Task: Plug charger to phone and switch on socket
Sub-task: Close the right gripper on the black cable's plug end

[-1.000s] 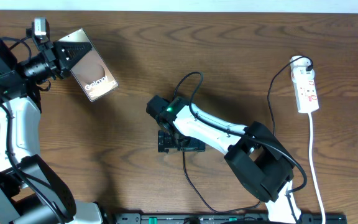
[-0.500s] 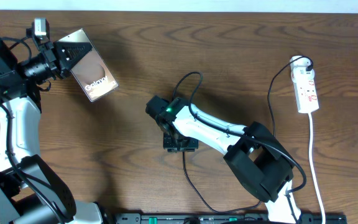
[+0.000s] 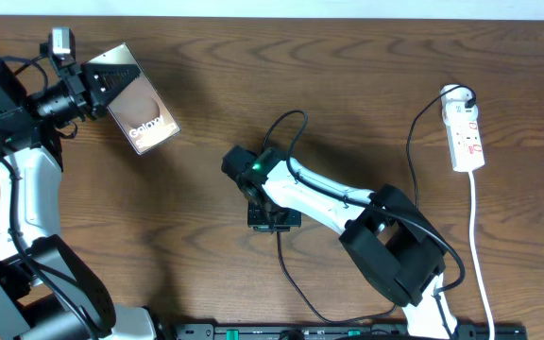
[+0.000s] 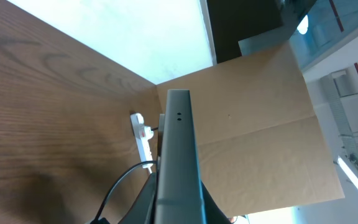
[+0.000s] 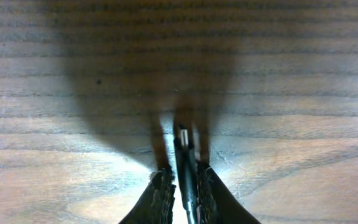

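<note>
Phone (image 3: 149, 113) clamped by our left gripper (image 3: 110, 83); charger (image 5: 184, 154) tip between our right gripper's closing fingers.
From above, the phone lies up and left of our right gripper, well apart, its long axis slanting down-right toward it; the socket (image 3: 467, 137) sits far right. Left wrist: we see the phone edge-on. Right wrist: our fingers close on the tip, pointing ahead along them.

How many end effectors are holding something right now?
1. The left end effector, upper left, grips the phone by its edge; the right end effector, near the centre, is still closing on the charger tip.
</note>
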